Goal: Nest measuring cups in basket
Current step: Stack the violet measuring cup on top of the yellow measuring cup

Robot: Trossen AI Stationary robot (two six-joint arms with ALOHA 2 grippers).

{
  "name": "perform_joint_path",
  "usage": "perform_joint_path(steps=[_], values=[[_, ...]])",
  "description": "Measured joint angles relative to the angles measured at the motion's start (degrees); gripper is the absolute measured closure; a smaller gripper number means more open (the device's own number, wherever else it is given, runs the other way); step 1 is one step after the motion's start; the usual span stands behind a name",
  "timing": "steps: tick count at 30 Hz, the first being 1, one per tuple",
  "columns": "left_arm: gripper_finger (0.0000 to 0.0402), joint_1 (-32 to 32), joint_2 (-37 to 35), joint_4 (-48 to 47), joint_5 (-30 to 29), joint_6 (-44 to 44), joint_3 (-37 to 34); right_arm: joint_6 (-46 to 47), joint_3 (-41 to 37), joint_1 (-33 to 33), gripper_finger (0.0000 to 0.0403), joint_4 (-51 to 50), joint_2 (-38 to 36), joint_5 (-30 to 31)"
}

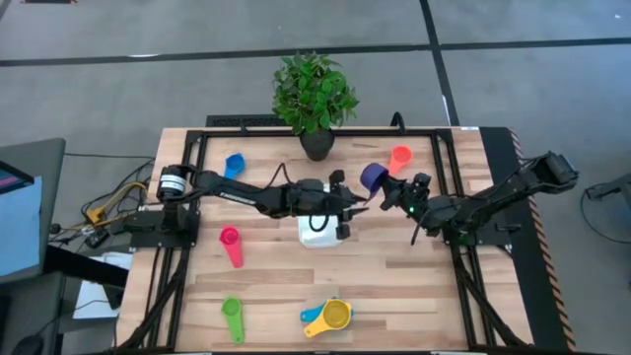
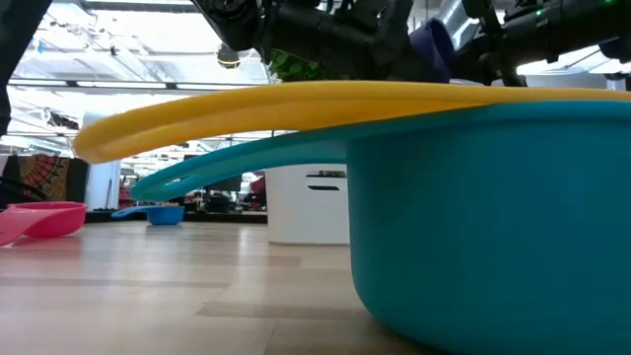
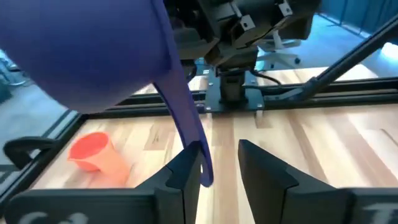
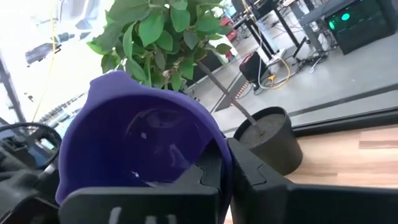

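Observation:
A purple measuring cup [image 1: 373,177] hangs in the air above the table's middle, to the right of the white basket [image 1: 320,232]. My right gripper [image 4: 227,163], reaching in from the right, is shut on it. My left gripper [image 3: 221,152], reaching in from the left, is open. Its fingers stand on either side of the free end of the cup's handle [image 3: 202,165]. On the table lie a blue cup [image 1: 234,165], a red-orange cup [image 1: 399,158], a pink cup [image 1: 230,245] and a green cup [image 1: 232,318]. A yellow-orange cup sits in a teal one [image 1: 330,316]. My right gripper pinches the purple cup's wall at the rim [image 4: 219,149], one finger [image 4: 202,180] inside the bowl and one [image 4: 261,174] outside. The fingers come about level from the table's right. The cup is lifted clear and its handle slants toward my left gripper. My left gripper has the handle's free end [image 3: 204,174] right beside one finger [image 3: 183,171]; whether they touch I cannot tell.
A potted plant [image 1: 315,108] stands at the table's far middle, just behind the purple cup. Black frame rails [image 1: 449,168] run along the table's sides and far edge. The teal and yellow-orange cups [image 2: 473,197] fill the low view's front.

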Motion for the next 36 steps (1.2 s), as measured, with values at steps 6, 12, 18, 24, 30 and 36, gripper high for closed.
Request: perform_joint_path(steps=[6, 12, 18, 24, 30, 36], values=[[0.0307, 0.00, 0.00, 0.83, -0.12, -2.02, 0.00, -0.06, 0.00, 0.68, 0.0378, -0.21, 0.02, 0.18], [0.0306, -0.02, 0.00, 4.11, -1.00, -2.21, 0.00, -0.07, 0.00, 0.80, 0.0381, 0.18, 0.04, -0.76], [0.0343, 0.39, 0.00, 4.25, -1.46, -1.96, 0.02, -0.22, 0.00, 0.81, 0.0381, 1.02, 0.04, -0.82], [0.0370, 0.65, 0.02, 2.57, -1.46, -2.20, 0.02, -0.41, 0.13, 0.79, 0.0384, 1.51, 0.04, -0.79], [0.0373, 0.74, 0.02, 1.46, -1.71, -2.25, 0.02, -2.10, 2.68, 0.76, 0.0383, 0.75, 2.48, -1.43], [0.0396, 0.79, 0.00, -0.75, -3.24, -2.27, 0.02, -3.37, 5.04, 0.72, 0.0380, 1.03, 6.61, -1.20]])
